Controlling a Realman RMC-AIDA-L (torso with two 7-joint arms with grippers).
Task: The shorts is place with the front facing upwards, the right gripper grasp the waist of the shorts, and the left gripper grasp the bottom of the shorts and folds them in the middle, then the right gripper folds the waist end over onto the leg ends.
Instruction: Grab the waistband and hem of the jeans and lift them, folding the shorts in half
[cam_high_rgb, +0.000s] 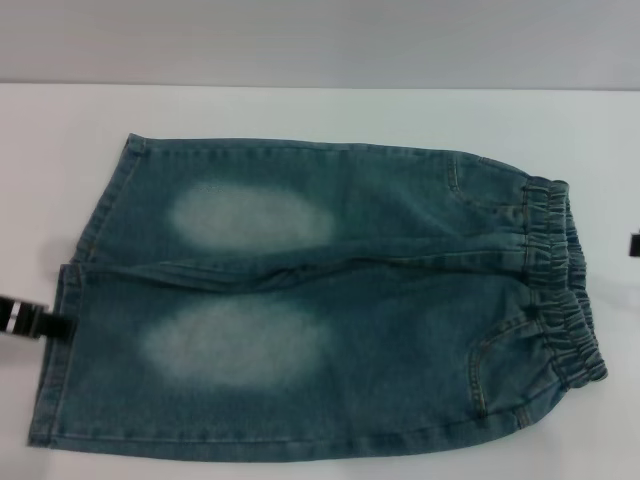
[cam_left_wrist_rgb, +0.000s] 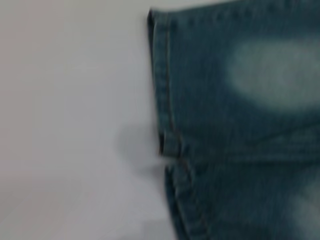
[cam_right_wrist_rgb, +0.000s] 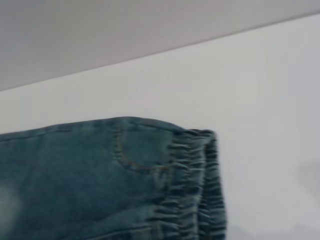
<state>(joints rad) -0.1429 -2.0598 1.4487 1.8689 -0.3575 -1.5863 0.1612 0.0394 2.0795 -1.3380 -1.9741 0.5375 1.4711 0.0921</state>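
Observation:
The shorts (cam_high_rgb: 330, 300) lie flat on the white table, front side up, with two pale faded ovals showing. The waist of the shorts (cam_high_rgb: 560, 280) is the ruffled elastic band at the right end. The bottom of the shorts (cam_high_rgb: 75, 300), the two hemmed leg ends, lies at the left. Only a black-and-white part of my left gripper (cam_high_rgb: 30, 318) shows at the left edge, its tip over the lower leg's hem. A dark sliver of my right gripper (cam_high_rgb: 634, 243) shows at the right edge, a short way off the waistband. The left wrist view shows the hem (cam_left_wrist_rgb: 162, 90), the right wrist view the waistband (cam_right_wrist_rgb: 195, 190).
The white table (cam_high_rgb: 300, 110) runs back to a grey wall (cam_high_rgb: 320, 40). Bare table surface lies beyond the shorts at the back and on both sides. The lower leg reaches close to the near edge of the head view.

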